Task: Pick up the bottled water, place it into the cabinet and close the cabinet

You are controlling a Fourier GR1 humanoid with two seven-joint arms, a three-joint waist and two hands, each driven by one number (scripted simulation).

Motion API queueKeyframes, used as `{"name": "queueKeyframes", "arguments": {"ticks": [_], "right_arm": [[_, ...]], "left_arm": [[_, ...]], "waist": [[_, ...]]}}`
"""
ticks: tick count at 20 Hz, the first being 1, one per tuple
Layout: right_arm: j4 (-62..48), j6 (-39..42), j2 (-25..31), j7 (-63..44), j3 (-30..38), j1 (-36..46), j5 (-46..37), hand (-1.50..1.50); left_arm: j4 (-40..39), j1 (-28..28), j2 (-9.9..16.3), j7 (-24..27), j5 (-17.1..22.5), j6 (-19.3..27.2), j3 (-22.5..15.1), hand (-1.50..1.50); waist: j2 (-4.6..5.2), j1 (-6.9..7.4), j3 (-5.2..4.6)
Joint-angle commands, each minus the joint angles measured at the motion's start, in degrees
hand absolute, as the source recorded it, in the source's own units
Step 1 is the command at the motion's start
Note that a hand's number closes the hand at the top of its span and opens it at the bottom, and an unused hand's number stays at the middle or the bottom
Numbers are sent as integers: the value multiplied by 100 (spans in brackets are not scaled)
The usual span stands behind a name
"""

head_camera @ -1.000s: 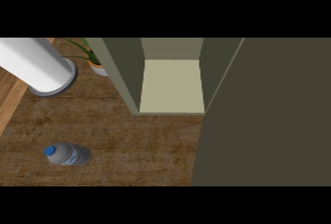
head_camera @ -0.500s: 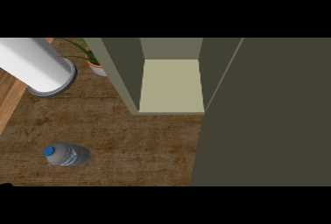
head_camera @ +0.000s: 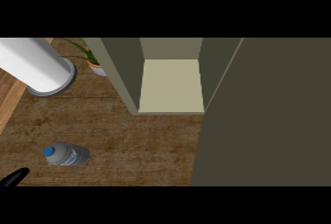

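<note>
only a black fingertip of the left hand (head_camera: 14,177) shows at the lower left edge, the rest cut off. the white cylinder (head_camera: 35,65) and the potted plant (head_camera: 89,57) run past the top edge.

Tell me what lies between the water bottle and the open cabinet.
Only bare wooden counter lies between the bottle and the cabinet, seen in the head view.

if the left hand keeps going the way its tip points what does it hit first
Probably the bottled water. The left hand shows only as a black tip at the lower left, pointing up and right toward the bottle; their relative heights are unclear.
</note>
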State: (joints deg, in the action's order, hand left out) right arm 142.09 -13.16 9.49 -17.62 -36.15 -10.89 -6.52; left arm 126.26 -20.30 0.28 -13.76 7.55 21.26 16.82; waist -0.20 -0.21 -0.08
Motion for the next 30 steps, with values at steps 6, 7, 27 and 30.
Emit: {"name": "queueKeyframes", "arguments": {"ticks": [6,7,27,30], "right_arm": [[922,-276,321,-437,-370,-116,-783,-150],[303,-476,0,-141,-752,43,-1075,-150],[793,-825,595,-492,-548,251,-793,-150],[787,-892,751,-356,-823,42,-921,-150]], "left_arm": [[-1147,111,81,735,319,-276,153,-150],[-1329,180,-27,926,44,-45,-340,-150],[-4095,906,-27,3019,744,-174,-484,-150],[-4304,760,-28,3189,818,-513,-354,-150]], "waist": [[-3,-25,0],[2,-24,1],[6,-17,2],[1,-15,3]]}}
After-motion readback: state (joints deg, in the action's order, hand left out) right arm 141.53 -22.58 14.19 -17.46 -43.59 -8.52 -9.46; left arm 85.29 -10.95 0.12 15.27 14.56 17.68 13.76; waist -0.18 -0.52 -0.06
